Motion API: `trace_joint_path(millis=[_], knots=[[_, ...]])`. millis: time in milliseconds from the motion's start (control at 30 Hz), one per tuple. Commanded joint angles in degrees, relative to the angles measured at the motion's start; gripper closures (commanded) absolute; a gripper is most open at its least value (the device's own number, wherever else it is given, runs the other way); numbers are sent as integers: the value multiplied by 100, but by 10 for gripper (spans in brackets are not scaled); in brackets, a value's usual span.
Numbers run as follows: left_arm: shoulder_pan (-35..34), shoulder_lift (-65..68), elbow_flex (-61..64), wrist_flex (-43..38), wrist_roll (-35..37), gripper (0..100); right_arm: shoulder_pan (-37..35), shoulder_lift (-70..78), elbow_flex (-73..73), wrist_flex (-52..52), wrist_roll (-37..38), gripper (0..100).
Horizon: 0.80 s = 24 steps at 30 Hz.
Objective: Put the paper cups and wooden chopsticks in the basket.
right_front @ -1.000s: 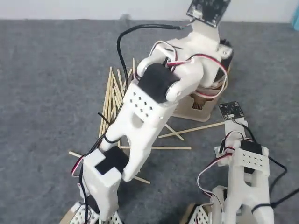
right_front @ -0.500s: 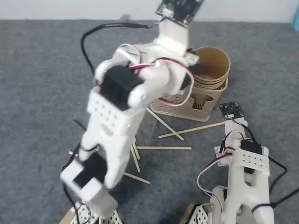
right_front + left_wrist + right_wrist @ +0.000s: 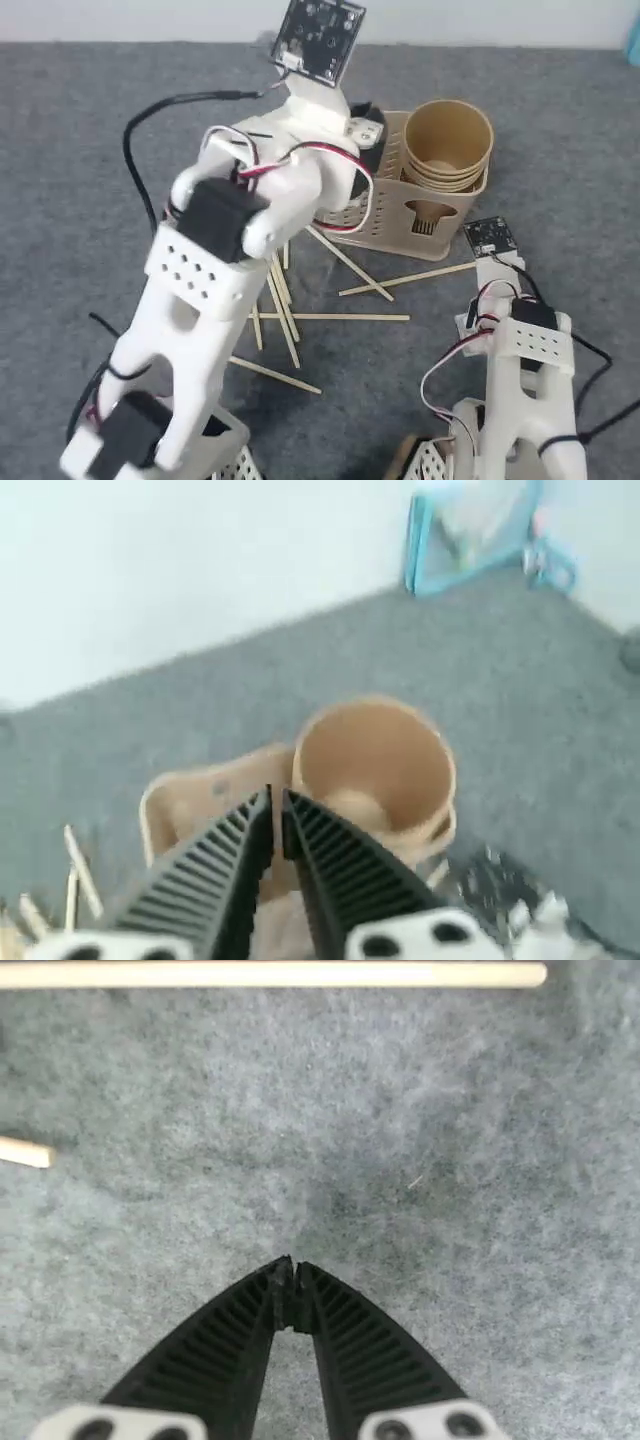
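A stack of brown paper cups [image 3: 448, 140] stands inside the beige basket [image 3: 400, 215] at the back of the grey carpet. Several wooden chopsticks [image 3: 375, 291] lie scattered on the carpet in front of the basket. My left arm [image 3: 290, 190] rises beside the basket's left end. In the left wrist view, my left gripper [image 3: 276, 802] is shut and holds nothing, hovering over the basket [image 3: 190, 798] next to the cups [image 3: 375, 765]. My right gripper [image 3: 291, 1267] is shut and empty, low over bare carpet, with a chopstick [image 3: 270, 974] lying across ahead of it.
The left arm covers part of the chopstick pile [image 3: 272, 300] on the carpet. The right arm [image 3: 525, 345] stands at the front right. A blue frame [image 3: 470, 530] leans on the wall behind the basket. Open carpet stretches to the far left.
My left arm has swung left, uncovering the cup stack and the basket. The right arm has stayed still.
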<state>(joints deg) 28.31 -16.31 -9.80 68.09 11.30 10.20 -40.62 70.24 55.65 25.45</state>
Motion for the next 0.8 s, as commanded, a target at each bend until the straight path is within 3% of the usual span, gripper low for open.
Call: trace_joint_path(millis=[0,200,400,533,767], knots=[[290,-475,866,-1398,-18,987,-40,-171,-26,-66,62,991],[985,-677,2290,-3130,-18,987,-40,-171,-18,-66,62,991],[1037,-642,3222,-4844,-18,987,-40,-171,-18,-66,62,991],[1064,-624,3723,-5266,-18,987,-40,-171,-18,-66,62,991],[1037,62,3908,-5266,-18,987,-48,-171,-18,-66,62,991]])
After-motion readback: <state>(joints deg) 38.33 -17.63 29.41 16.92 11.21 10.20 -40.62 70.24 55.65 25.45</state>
